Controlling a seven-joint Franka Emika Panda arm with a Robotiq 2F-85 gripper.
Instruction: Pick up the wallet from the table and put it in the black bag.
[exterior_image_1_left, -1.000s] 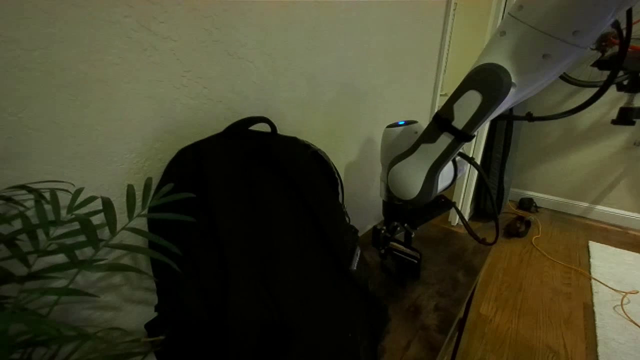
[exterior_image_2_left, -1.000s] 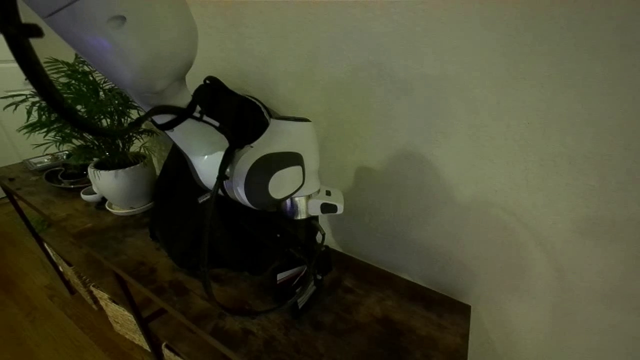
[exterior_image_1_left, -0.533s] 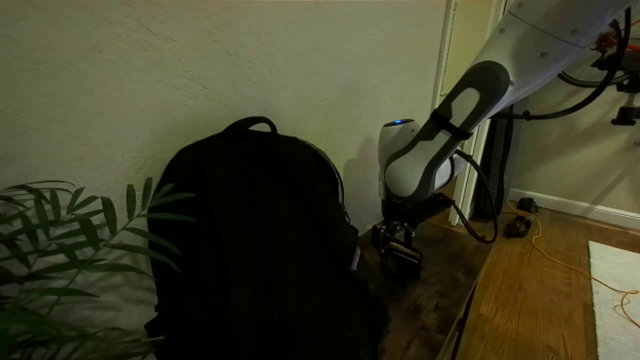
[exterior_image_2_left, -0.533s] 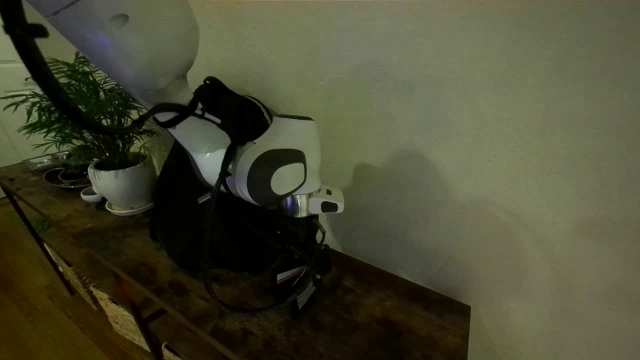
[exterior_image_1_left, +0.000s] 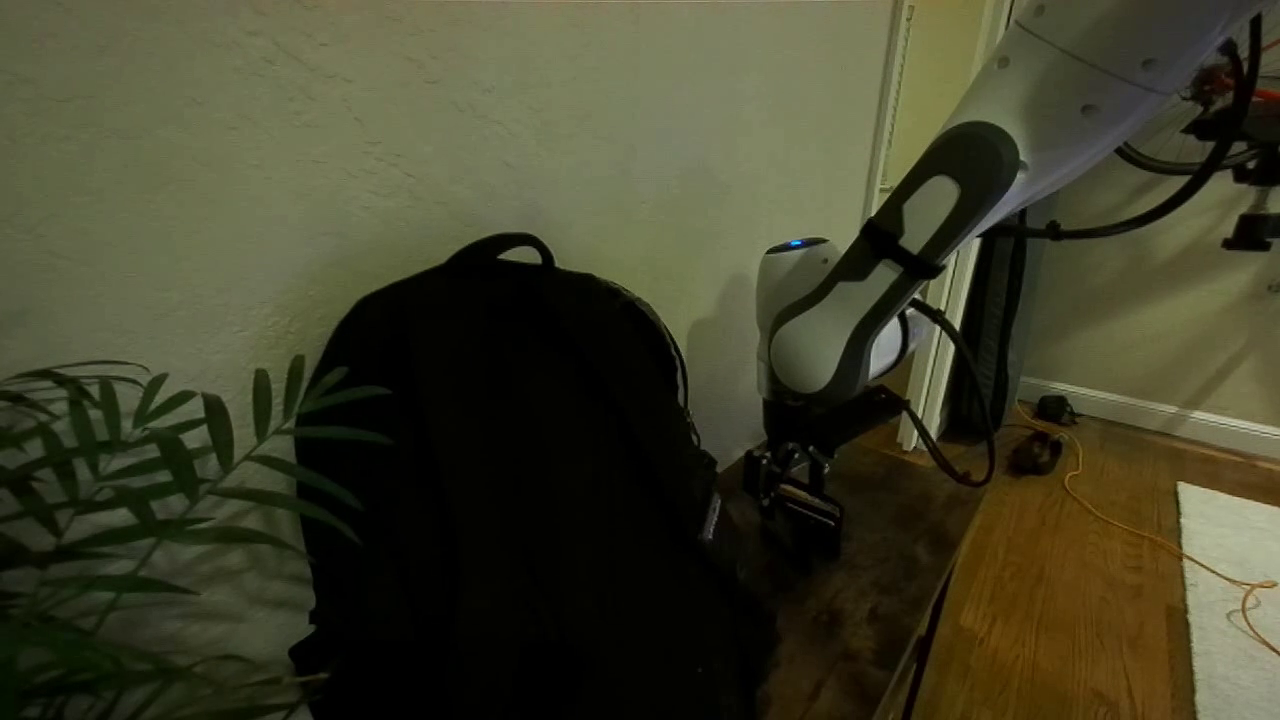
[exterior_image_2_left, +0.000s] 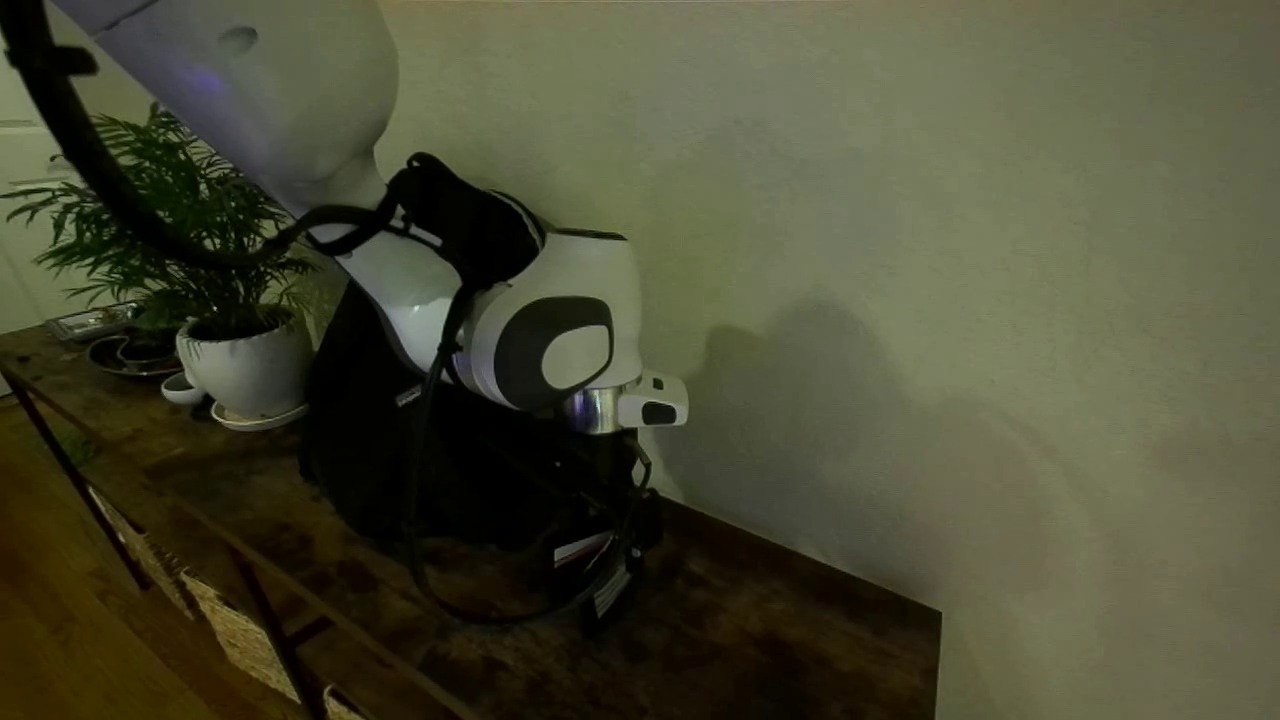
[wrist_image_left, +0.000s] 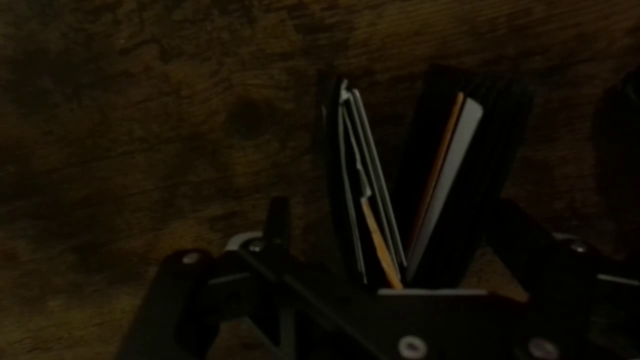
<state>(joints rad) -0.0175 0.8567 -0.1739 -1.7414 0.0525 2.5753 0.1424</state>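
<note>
Nearest: the pincer (wrist_image_left: 394, 217), jaws spread wide, apparently gripping nothing. Between the jaws: the wallet (wrist_image_left: 462, 200), splayed, seemingly on edge, apart from one jaw; contact with the other cannot be told. Below: the table (wrist_image_left: 150, 150), the lift seemingly not yet made. Farther, beside the pincer: the black bag (exterior_image_1_left: 520, 490). Approach seems done; grasp, lift and bagging remain.

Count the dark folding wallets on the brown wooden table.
1: the dark wallet, open in a V between the black gripper's spread jaws. The domed black fabric backpack may hide others.
</note>
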